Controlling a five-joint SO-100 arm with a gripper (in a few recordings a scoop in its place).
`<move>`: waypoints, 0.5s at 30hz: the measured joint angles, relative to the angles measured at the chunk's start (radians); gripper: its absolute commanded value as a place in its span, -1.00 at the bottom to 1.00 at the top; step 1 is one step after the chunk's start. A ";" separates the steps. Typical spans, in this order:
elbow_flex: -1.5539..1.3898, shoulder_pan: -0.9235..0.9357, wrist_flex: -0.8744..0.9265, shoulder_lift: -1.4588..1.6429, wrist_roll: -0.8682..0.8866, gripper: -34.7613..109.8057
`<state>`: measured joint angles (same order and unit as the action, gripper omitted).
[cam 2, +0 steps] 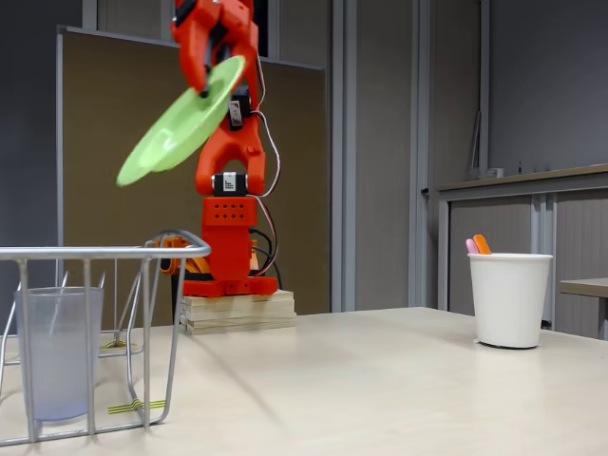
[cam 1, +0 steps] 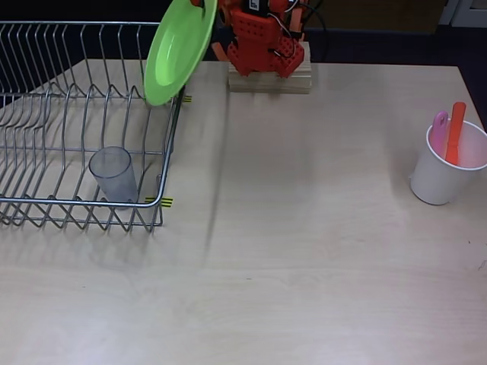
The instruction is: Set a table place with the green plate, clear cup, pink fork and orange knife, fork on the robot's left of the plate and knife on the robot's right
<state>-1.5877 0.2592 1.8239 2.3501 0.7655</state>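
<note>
Above table [cam 2: 399, 380], raised arm's pincer [cam 2: 203, 87] apparently grips tilted green plate [cam 2: 180, 123] aloft.

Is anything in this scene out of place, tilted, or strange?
Nothing is spilled or damaged. The green plate is tilted steeply in the air, held at its rim by the gripper. The clear cup stands upright in the wire rack.

No readable text, label or number shows anywhere.
</note>
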 measured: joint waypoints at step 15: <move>-0.588 -0.460 -0.492 -0.117 0.561 -0.52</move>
<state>-2.1752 -0.2010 1.3315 2.2335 1.3269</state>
